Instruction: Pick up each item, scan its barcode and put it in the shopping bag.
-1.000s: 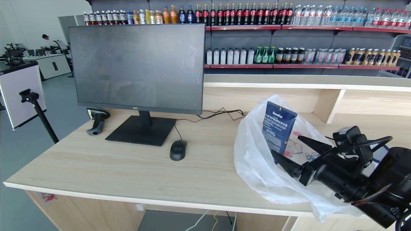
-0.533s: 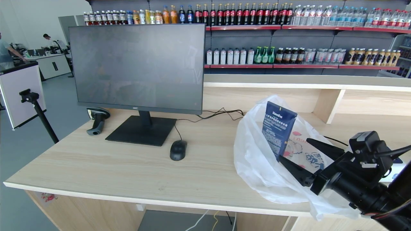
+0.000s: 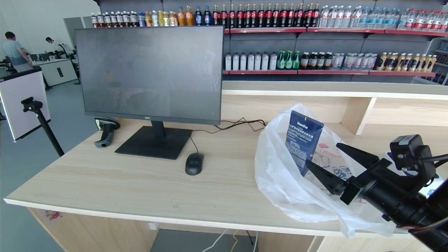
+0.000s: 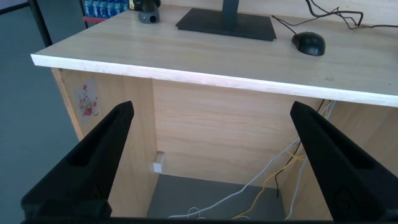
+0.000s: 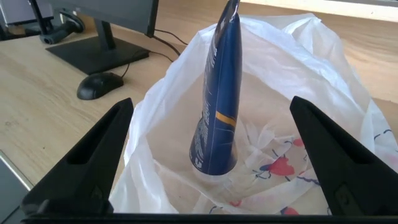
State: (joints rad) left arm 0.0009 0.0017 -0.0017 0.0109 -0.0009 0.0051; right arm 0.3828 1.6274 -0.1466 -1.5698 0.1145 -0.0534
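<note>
Closest, left pincer [image 4: 211, 106]: released, both fingers spread wide, held level, higher than and in front of the front edge of the surface [image 4: 205, 59]. The left wrist view gives the panel under that edge, with a small sticker [image 4: 89, 101] on it and loose wires [image 4: 297, 160] hanging beneath.
Right pincer [image 3: 322, 154]: released, grasping nothing. Its fingers are spread at the mouth of the shopping bag [image 3: 280, 175]. In the head view one fingertip lies just beside the lower corner of the pouch [image 3: 303, 140]; whether it touches cannot be told.
Shopping bag: one, white translucent plastic, slumped open on the right part of the surface, its near fold drooping over the front edge.
Pouch: one, dark blue, standing upright inside the shopping bag with its top sticking out. The head view gives its broad printed face. The right wrist view gives it narrow, edge-on, base on the bag's bottom.
Red and blue marks [image 5: 280, 168]: on the bag's bottom; print or another item, cannot tell.
Pale object [image 3: 429, 187]: behind the right arm, mostly covered.
Mouse [image 3: 194, 163]: one, black, before the monitor's stand.
Monitor [image 3: 150, 73]: one, screen dark.
Scanner [image 3: 105, 134]: one, handheld, lying left of the stand, its top partly behind the screen's corner.
Bottles [image 3: 315, 59]: two shelf rows, too small to count.
</note>
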